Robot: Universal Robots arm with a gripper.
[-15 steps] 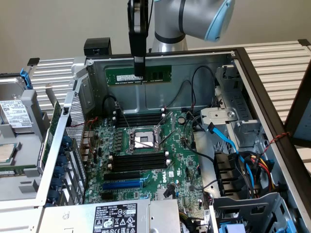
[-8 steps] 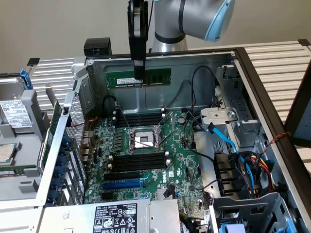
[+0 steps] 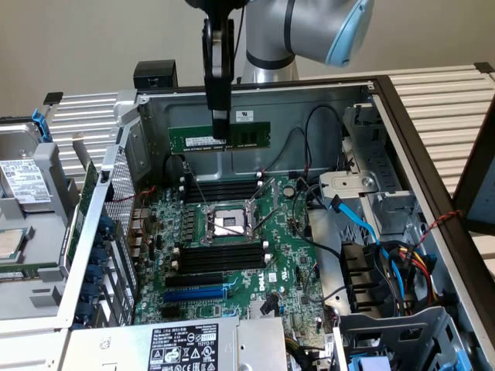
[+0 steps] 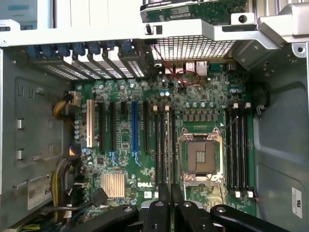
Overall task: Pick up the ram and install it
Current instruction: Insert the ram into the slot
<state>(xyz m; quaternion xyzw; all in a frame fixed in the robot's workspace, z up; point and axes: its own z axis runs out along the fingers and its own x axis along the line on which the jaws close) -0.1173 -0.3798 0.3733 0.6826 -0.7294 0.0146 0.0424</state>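
Note:
The ram [image 3: 249, 136], a thin green stick with a white label, hangs level in the air in front of the case's back wall, above the motherboard [image 3: 286, 232]. My gripper [image 3: 220, 130] reaches straight down from above and is shut on the ram's middle. Below it lie the far black memory slots [image 3: 220, 189], then the open CPU socket [image 3: 228, 224], then the nearer black slots [image 3: 215, 257]. In the wrist view my dark fingers [image 4: 164, 194] stand close together over the long slots [image 4: 164, 145] beside the CPU socket [image 4: 200, 157].
The open case has a metal rear wall [image 3: 325, 100] with black cables hanging. Blue data cables [image 3: 363, 224] and a drive cage [image 3: 387, 332] fill the exterior view's right. A power supply [image 3: 186, 348] sits at the front, and card brackets [image 3: 100, 255] line the left.

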